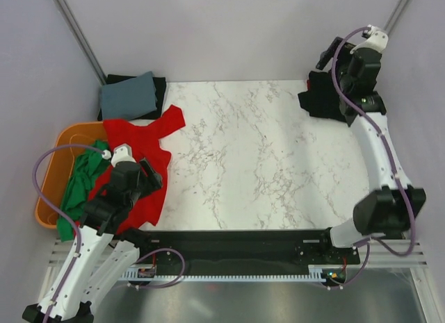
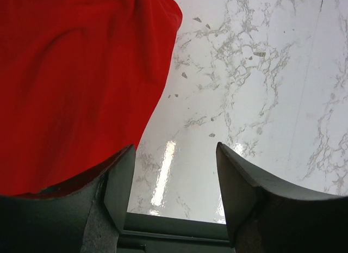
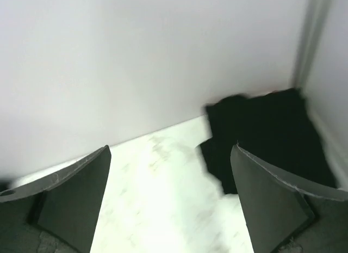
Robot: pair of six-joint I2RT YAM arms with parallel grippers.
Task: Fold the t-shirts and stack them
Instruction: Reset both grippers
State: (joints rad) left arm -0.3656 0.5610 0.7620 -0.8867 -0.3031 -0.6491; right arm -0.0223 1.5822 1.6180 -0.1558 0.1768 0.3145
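A red t-shirt (image 1: 149, 146) lies unfolded and rumpled on the left of the marble table, and fills the left of the left wrist view (image 2: 70, 84). My left gripper (image 1: 149, 176) hovers over its right edge, open and empty (image 2: 174, 182). A green t-shirt (image 1: 82, 184) hangs out of the orange tub (image 1: 49, 198). A folded grey-blue t-shirt (image 1: 127, 95) lies on a folded black one (image 1: 158, 87) at the back left. Another black t-shirt (image 1: 321, 95) lies at the back right corner (image 3: 266, 133). My right gripper (image 1: 329, 55) is raised above it, open and empty (image 3: 171, 198).
Grey walls close in the table at the back and both sides. A black rail (image 1: 236, 238) runs along the near edge between the arm bases. Bare marble (image 1: 257, 156) spans the middle of the table.
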